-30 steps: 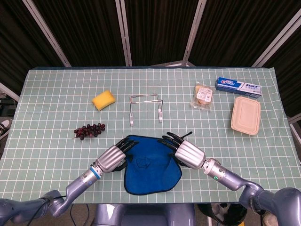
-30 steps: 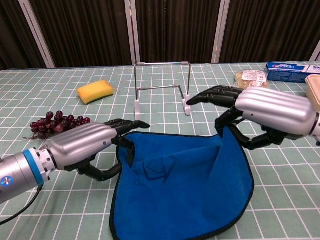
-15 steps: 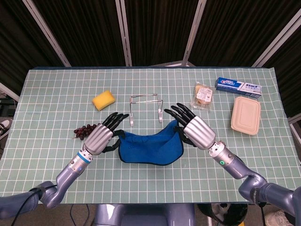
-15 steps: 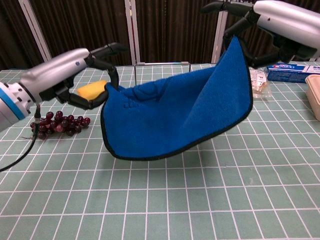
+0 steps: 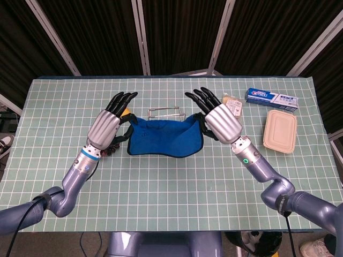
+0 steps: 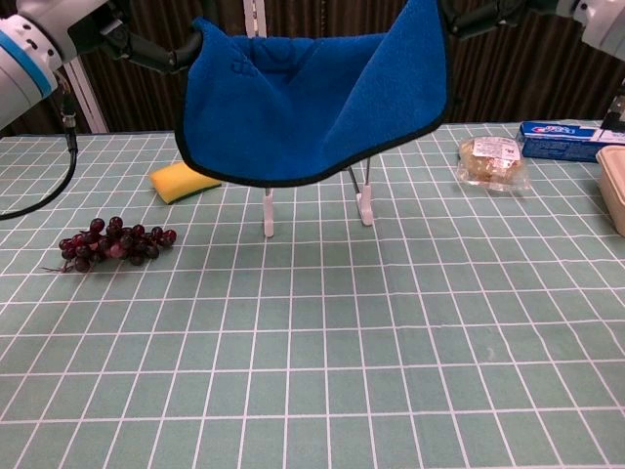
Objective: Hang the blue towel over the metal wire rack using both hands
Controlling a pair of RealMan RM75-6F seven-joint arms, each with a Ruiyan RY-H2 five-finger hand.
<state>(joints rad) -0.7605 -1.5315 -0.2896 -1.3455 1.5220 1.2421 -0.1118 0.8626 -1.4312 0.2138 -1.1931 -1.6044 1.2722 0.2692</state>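
The blue towel (image 5: 163, 139) hangs in the air, stretched between my two hands and sagging in the middle. My left hand (image 5: 107, 126) pinches its left corner and my right hand (image 5: 222, 120) pinches its right corner, the other fingers spread. Just beyond the towel, the metal wire rack (image 5: 166, 111) shows its top bar. In the chest view the towel (image 6: 312, 98) covers most of the rack (image 6: 365, 210), whose white feet show below the towel's hem. There my left hand (image 6: 132, 39) and right hand (image 6: 488, 15) are cut off by the top edge.
A yellow sponge (image 6: 181, 183) and a bunch of grapes (image 6: 112, 242) lie left of the rack. A wrapped bun (image 6: 493, 161), a toothpaste box (image 5: 270, 97) and a beige lidded container (image 5: 280, 131) lie to the right. The checked tablecloth (image 5: 171, 193) covers the table.
Both hands have lifted the towel off the table and carried it up and away from me, until it hangs high just in front of the rack.
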